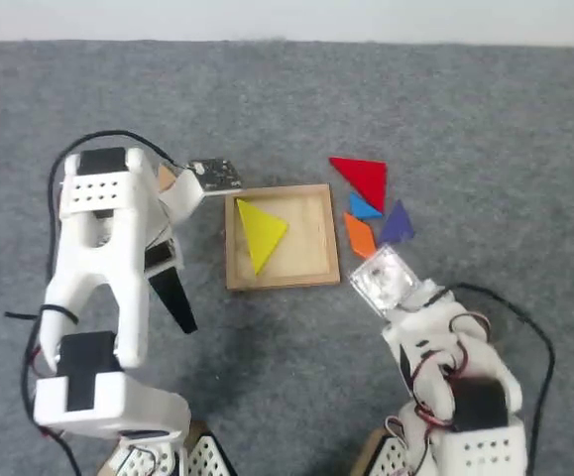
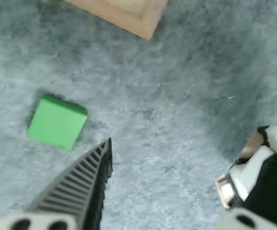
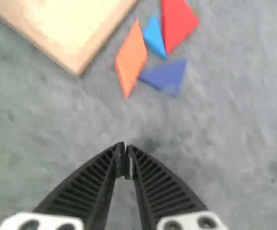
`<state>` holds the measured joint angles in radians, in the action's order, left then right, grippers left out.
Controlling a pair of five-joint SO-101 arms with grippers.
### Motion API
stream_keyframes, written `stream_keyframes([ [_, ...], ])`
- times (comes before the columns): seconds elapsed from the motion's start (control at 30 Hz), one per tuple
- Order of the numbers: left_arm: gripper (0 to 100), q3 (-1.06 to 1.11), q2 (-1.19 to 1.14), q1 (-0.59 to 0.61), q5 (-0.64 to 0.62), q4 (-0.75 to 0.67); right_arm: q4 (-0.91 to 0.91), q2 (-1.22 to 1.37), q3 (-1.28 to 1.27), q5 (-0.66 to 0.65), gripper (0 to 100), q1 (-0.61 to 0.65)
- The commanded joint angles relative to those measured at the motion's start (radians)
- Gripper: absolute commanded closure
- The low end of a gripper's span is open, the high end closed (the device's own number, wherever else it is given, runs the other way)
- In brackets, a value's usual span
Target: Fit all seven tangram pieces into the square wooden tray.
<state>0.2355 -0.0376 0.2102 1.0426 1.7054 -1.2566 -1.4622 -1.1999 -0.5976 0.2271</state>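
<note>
- While tray (image 1: 279, 281) holds yellow triangle (image 1: 260, 233), red triangle (image 1: 364, 178), orange piece (image 1: 360, 235), purple piece (image 1: 398, 224) and blue piece (image 1: 364, 206) lie beside it.
- Green square (image 2: 57, 122) by left gripper (image 2: 169, 165), fingers wide; right gripper (image 3: 124, 155) fingers pinched together, empty.
- Pieces likely thin, stiff, light: pinch opposite edges.

Soft even light, seemingly from overhead
</note>
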Motion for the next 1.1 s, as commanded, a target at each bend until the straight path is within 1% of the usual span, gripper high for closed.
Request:
stream_keyframes([
  [0.0, 55, -0.007, 0.063, 0.008, -0.091, 0.005, 0.031, 0.332, 0.242, 0.089, 99.3, 0.119],
  [0.07, 55, -0.005, 0.087, 0.028, -0.183, -0.023, 0.081, 0.469, 0.299, 0.086, 99.2, 0.183],
  [0.13, 55, -0.002, 0.13, 0.074, -0.264, -0.092, 0.162, 0.564, 0.316, 0.087, 99.2, 0.231],
  [0.27, 55, 0.051, 0.23, 0.135, -0.425, -0.265, 0.311, 0.665, 0.318, 0.092, 99.2, 0.271],
  [0.43, 55, 0.242, 0.331, 0.112, -0.631, -0.548, 0.438, 0.779, 0.328, 0.095, 99.2, 0.282],
  [0.53, 55, 0.357, 0.364, 0.081, -0.726, -0.723, 0.527, 0.877, 0.342, 0.157, 99.2, 0.305],
  [0.6, 55, 0.427, 0.381, 0.071, -0.761, -0.819, 0.601, 0.949, 0.354, 0.195, 99.2, 0.309],
  [0.67, 55, 0.478, 0.393, 0.077, -0.772, -0.887, 0.656, 1.021, 0.373, 0.212, 99.2, 0.312],
  [0.83, 55, 0.634, 0.416, 0.135, -0.772, -0.984, 0.723, 1.221, 0.451, 0.213, 99.2, 0.318],
  [0.97, 55, 0.786, 0.506, 0.203, -0.776, -1.158, 0.71, 1.388, 0.545, 0.209, 99.2, 0.366],
  [1.07, 55, 0.862, 0.591, 0.195, -0.778, -1.211, 0.653, 1.489, 0.674, 0.207, 99.2, 0.392],
])
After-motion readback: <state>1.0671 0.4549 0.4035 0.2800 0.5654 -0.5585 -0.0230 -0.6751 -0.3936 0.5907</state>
